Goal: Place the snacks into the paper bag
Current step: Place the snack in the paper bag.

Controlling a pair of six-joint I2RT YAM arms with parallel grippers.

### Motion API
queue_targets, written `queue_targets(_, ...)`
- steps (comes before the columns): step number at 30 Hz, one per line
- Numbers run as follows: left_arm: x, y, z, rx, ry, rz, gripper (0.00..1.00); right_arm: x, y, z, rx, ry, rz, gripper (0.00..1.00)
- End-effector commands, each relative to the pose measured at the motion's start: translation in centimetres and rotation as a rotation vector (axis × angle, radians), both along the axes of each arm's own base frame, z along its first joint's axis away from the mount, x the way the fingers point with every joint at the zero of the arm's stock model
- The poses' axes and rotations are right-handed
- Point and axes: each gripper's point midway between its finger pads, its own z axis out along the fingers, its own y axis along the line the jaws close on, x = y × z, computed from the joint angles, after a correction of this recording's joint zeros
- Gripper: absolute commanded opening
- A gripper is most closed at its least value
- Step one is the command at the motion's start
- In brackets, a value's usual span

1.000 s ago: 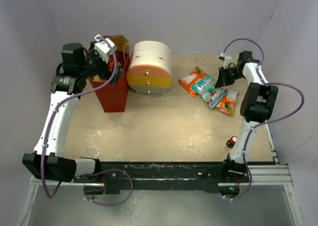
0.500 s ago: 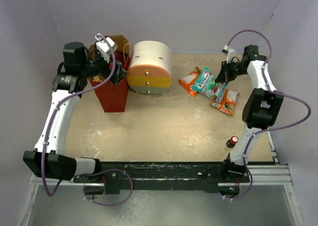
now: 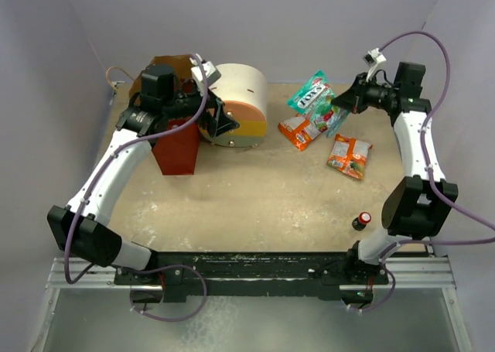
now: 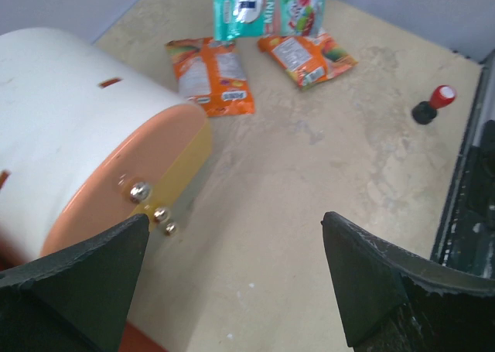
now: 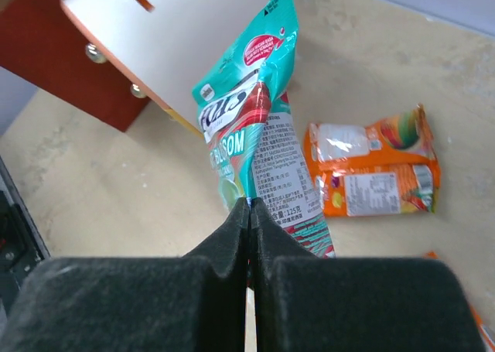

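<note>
Three snack packets are in view, with at least one more already in the bag.

Teal packet [image 5: 259, 135]: pinched by one edge in the right jaws, which are clenched tight on the foil. It stretches straight out ahead of the jaws and appears lifted off the desk [image 3: 263, 189].

Orange packet [image 5: 371, 178]: flat on the desk, just past the teal one and to the right of the right jaws in the right wrist view.

Second orange packet [image 3: 349, 157]: flat on the desk on the near side of the right jaws, toward the arm bases. It is close to the first orange one but apart from it.

Paper bag [image 3: 176, 139]: upright, well apart from the right jaws, on the far side of the drawer unit [image 3: 240, 97]. It stands just beside the left jaws, on their outer side in the overhead view.

Left jaws: released, spread wide, nothing between them. They hang in front of the drawer unit's face. In the left wrist view its small knobs sit just ahead of the left-hand finger [image 4: 73, 282].

Small dark bottle [image 3: 361, 220], red cap: upright on the desk, well away from both jaws, near the right arm's base.
</note>
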Motion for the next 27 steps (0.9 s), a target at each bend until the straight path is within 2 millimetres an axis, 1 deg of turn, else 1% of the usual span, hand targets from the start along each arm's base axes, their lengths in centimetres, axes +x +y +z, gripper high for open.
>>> queue_targets(1, 0.9, -2.5, 3.8, -0.182, 0.03, -0.051, 0.95, -2.0, 3.8, 9.0, 0.167, -0.242, 0.055, 0.0)
queue_targets(3, 1.3, -3.9, 4.1, -0.221, 0.059, -0.073, 0.95, -2.8, 5.3, 10.4, 0.195, -0.284, 0.059, 0.0)
queue_targets(6, 1.9, -6.1, 4.3, -0.23, 0.059, -0.101, 0.94, -3.8, 7.5, 12.2, 0.212, -0.319, 0.083, 0.0)
queue_targets(9, 2.8, -7.9, 4.1, -0.241, 0.062, -0.106, 0.95, -4.9, 9.1, 13.7, 0.241, -0.337, 0.11, 0.0)
queue_targets(12, 3.2, -9.0, 4.6, -0.284, 0.066, -0.114, 0.95, -6.1, 10.3, 15.1, 0.259, -0.366, 0.145, 0.0)
queue_targets(15, 3.0, -9.8, 5.7, -0.333, 0.058, -0.159, 0.95, -7.5, 11.4, 16.0, 0.273, -0.384, 0.178, 0.0)
queue_targets(16, 2.7, -10.0, 6.0, -0.346, 0.058, -0.181, 0.92, -7.9, 11.6, 16.3, 0.276, -0.394, 0.187, 0.0)
queue_targets(17, 2.4, -10.2, 6.3, -0.358, 0.057, -0.202, 0.9, -8.3, 11.9, 16.6, 0.277, -0.401, 0.197, 0.0)
queue_targets(19, 1.8, -10.5, 6.8, -0.377, 0.06, -0.246, 0.8, -8.8, 12.2, 16.6, 0.279, -0.402, 0.21, 0.0)
queue_targets(22, 0.9, -10.7, 7.2, -0.39, 0.06, -0.303, 0.54, -9.1, 12.3, 16.4, 0.281, -0.402, 0.216, 0.0)
queue_targets(23, 0.7, -10.6, 7.2, -0.39, 0.06, -0.312, 0.47, -9.1, 12.4, 16.2, 0.282, -0.399, 0.217, 0.0)
queue_targets(27, -0.2, -10.4, 7.4, -0.382, 0.039, -0.337, 0.26, -9.0, 12.4, 15.3, 0.279, -0.387, 0.217, 0.0)
